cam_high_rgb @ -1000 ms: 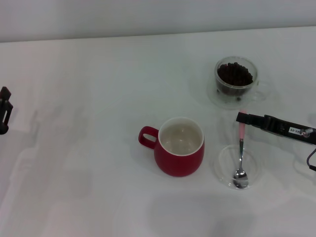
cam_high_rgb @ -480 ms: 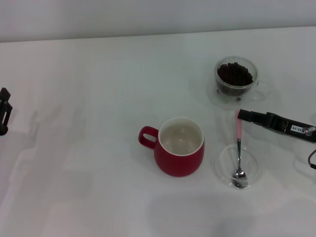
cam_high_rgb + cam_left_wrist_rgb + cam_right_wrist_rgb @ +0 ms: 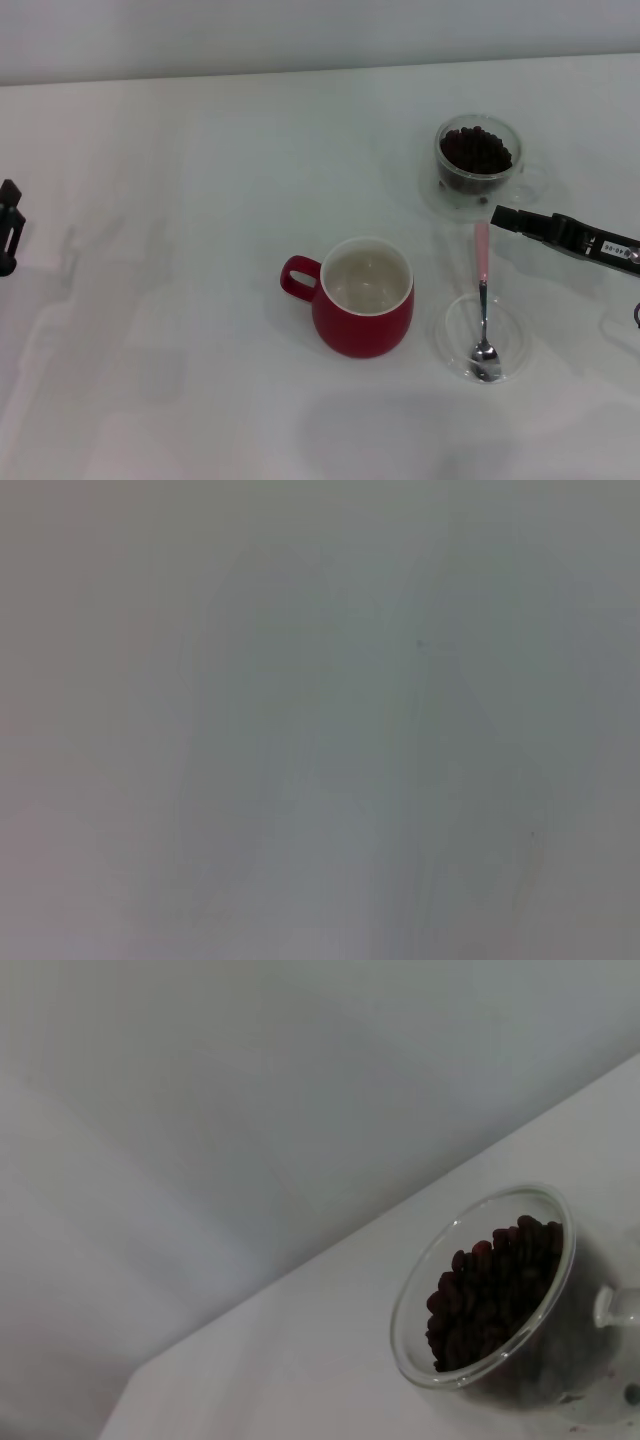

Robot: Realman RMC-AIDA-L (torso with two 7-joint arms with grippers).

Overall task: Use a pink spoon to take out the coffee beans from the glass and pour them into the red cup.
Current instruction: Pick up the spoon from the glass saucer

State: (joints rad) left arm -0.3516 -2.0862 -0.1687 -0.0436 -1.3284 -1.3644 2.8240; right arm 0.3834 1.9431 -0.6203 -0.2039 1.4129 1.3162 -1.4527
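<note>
The red cup (image 3: 365, 300) stands at the table's centre, its off-white inside bare and its handle pointing left. To its right the pink spoon (image 3: 482, 262) lies with its metal bowl in a shallow clear dish (image 3: 450, 325) and its pink handle pointing away toward the glass. The glass (image 3: 478, 165) stands behind, heaped with coffee beans (image 3: 476, 148). The right wrist view shows the glass (image 3: 440, 1290) and its coffee beans (image 3: 495, 1290) close up. My right gripper (image 3: 498, 216) hovers right beside the far tip of the spoon's handle; contact is unclear. My left gripper (image 3: 8, 225) rests at the far left edge.
The white table (image 3: 180, 180) ends at a pale wall behind the glass. The left wrist view shows only plain white surface.
My right gripper has drifted back and to the right, from over the spoon's handle to beside its tip. More of the pink handle shows. The spoon's bowl has stayed put in the dish.
</note>
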